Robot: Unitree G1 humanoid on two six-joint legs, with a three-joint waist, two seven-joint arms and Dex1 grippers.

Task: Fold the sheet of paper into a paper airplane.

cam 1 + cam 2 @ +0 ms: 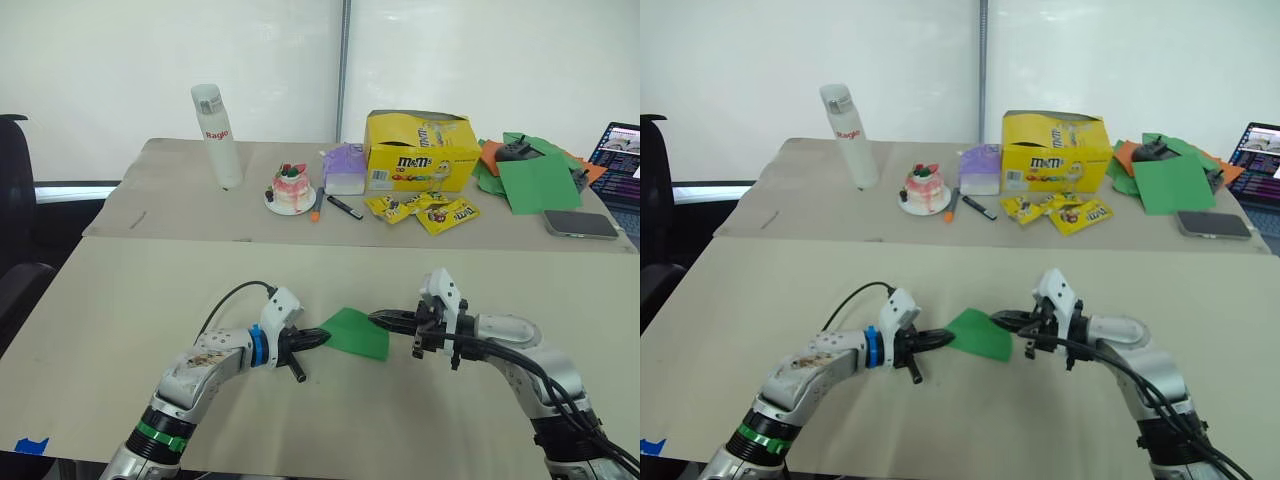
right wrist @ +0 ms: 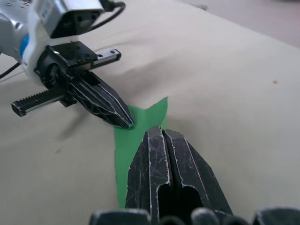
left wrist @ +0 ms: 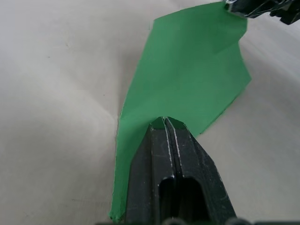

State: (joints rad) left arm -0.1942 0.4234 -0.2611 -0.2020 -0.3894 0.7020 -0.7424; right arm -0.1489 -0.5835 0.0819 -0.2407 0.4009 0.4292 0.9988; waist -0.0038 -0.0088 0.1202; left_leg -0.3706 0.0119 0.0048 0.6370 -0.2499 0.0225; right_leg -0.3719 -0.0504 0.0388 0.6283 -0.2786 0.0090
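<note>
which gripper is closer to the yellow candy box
Right. The right gripper pinches the green paper almost straight in front of the yellow candy box; the left gripper sits further left.

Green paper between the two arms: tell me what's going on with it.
The robot holds a folded bright-green sheet of paper between its two arms, just above the near table. The left claw is shut on one end and the right claw is shut on the opposite end. The paper is an angular, partly folded shape, not yet a finished airplane. The pile of green and orange sheets lies on the far table, beside the yellow M&M's box.
</note>
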